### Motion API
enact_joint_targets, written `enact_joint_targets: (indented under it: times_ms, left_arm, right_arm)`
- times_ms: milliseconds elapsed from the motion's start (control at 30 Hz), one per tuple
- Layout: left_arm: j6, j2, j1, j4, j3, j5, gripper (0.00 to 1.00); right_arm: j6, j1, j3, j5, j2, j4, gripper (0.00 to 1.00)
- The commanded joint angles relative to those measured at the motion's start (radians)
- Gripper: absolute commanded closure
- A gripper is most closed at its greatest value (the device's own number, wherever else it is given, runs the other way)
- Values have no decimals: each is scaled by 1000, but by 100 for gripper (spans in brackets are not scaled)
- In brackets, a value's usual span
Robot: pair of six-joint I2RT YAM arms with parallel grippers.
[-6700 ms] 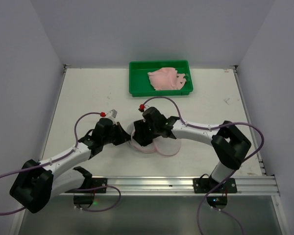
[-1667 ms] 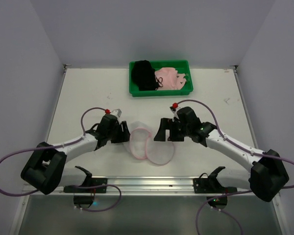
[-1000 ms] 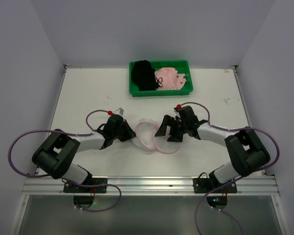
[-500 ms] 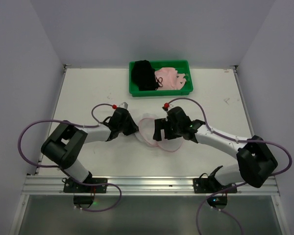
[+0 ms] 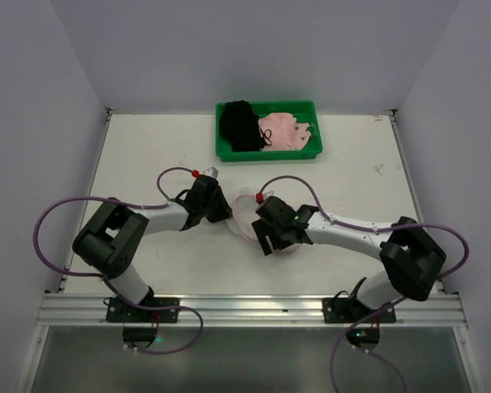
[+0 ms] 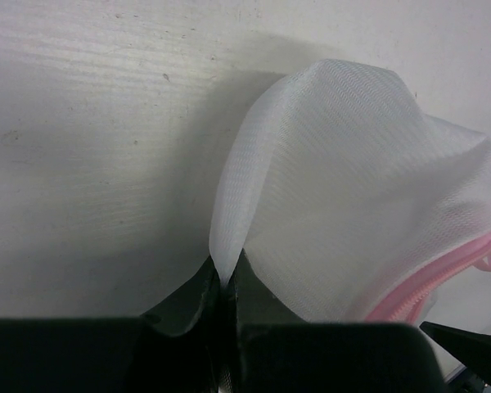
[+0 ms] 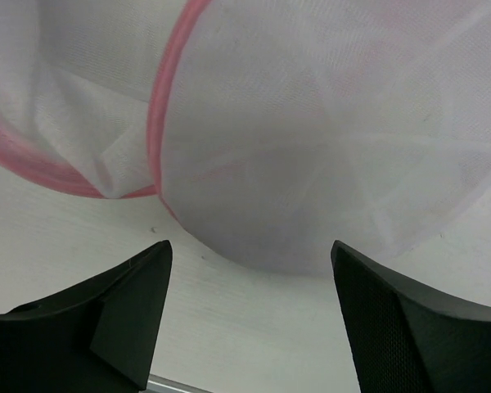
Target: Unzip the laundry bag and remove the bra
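The laundry bag (image 5: 244, 211), white mesh with a pink rim, lies open on the table between my grippers. My left gripper (image 5: 226, 217) is shut on a fold of its mesh, seen in the left wrist view (image 6: 223, 280) with the bag (image 6: 352, 213) and pink zip (image 6: 430, 278) beyond. My right gripper (image 5: 266, 241) is open and empty over the bag's near right side. In the right wrist view the mesh dome (image 7: 327, 147) lies just ahead of the gripper (image 7: 250, 319). A black garment (image 5: 240, 124), seemingly the bra, lies in the green tray (image 5: 268, 154).
The green tray stands at the back centre and also holds a pink garment (image 5: 288, 129). Purple cables loop from both arms over the table. A metal rail (image 5: 245, 307) runs along the near edge. Grey walls close in the left, right and back.
The black garment, absent from the tray 6.7 s ago, lies there now. My right gripper has swung right and nearer, onto the bag. My left gripper has moved farther back, still pinching mesh.
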Motion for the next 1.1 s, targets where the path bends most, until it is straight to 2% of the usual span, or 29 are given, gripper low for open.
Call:
enact_joint_targets:
  times_ms: [0,200,300,400,600,800,1067]
  left_arm:
    - [45,3,6,-45,19,-20,94]
    - [45,6,6,-42,18,-2,94]
    - [44,0,8,-39,16,0,94]
    - [42,-5,8,-31,4,8,95]
    - [36,-9,8,-25,-13,15,95]
    - [21,-13,6,-11,-16,24,95]
    - [-4,-19,-3,12,-25,37,96]
  right_arm:
    - [-27,7,52,73,53,-34,20]
    - [-40,13,95,76,120,-54,28]
    - [-50,12,100,91,139,-59,45]
    - [-56,12,92,94,131,-53,72]
    - [-68,18,118,58,13,-77,99]
    - [-60,18,282,-33,-99,-155,100]
    - [15,18,479,-166,45,-176,100]
